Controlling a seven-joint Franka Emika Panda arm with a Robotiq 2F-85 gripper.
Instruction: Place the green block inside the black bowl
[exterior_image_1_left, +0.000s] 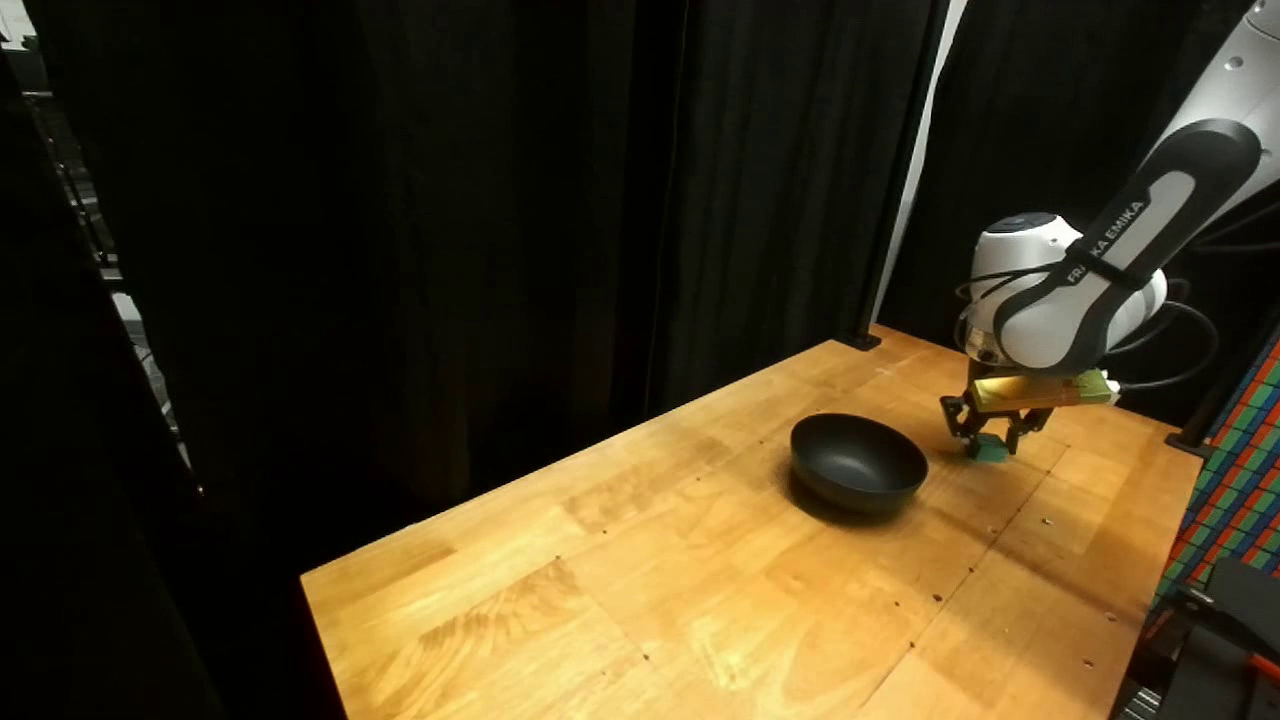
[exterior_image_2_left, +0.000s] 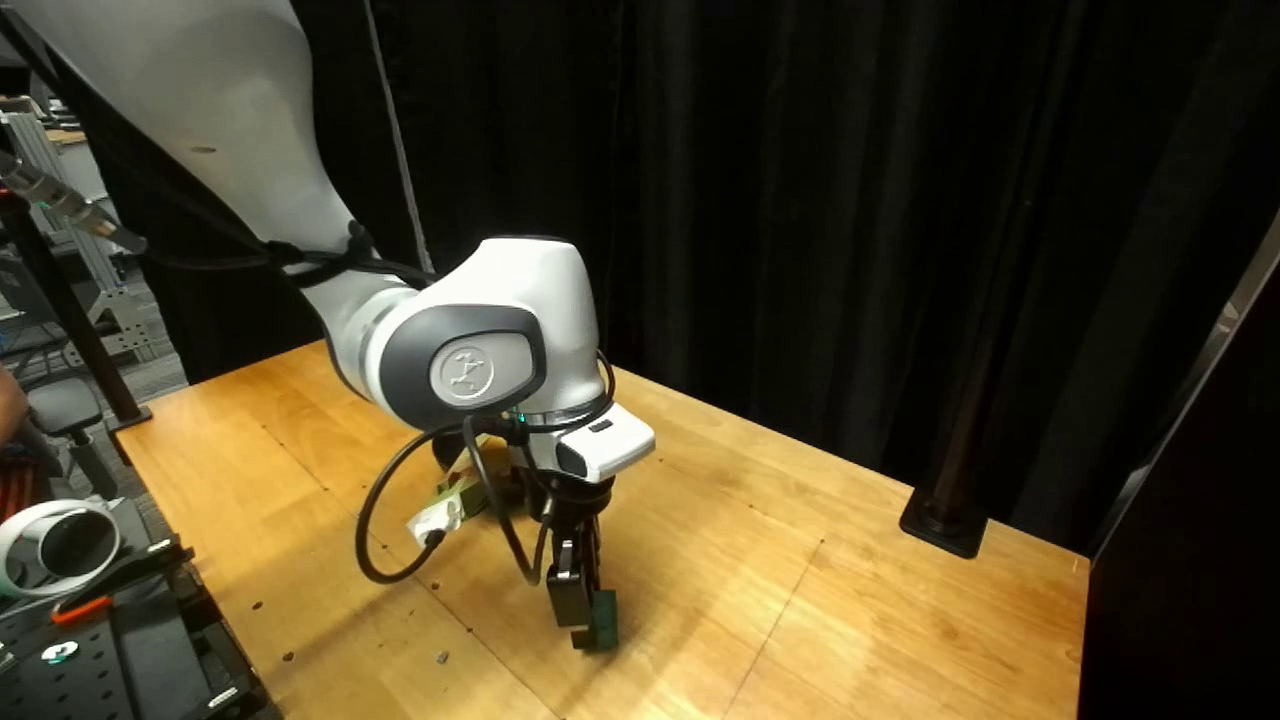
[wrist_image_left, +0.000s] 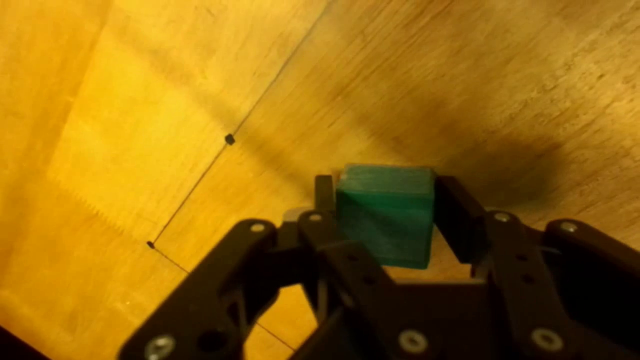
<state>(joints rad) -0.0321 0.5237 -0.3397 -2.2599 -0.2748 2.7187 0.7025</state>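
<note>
The green block (wrist_image_left: 385, 232) is at or just above the counter (exterior_image_1_left: 650, 585), outside the black bowl (exterior_image_1_left: 858, 465) but near; the pincer (wrist_image_left: 384, 195) grips the block from both sides. It is best to lift straight up, higher than the bowl, then release low inside.

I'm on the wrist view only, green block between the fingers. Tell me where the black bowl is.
Observer: In an exterior view the black bowl stands on the table, left of the gripper in that picture.
Operator: Tell me how the bowl sits.
Observer: Upright there, its open side facing up.
Operator: Call out one fixture at the table's edge.
Observer: A black post base sits near the edge in an exterior view.
</note>
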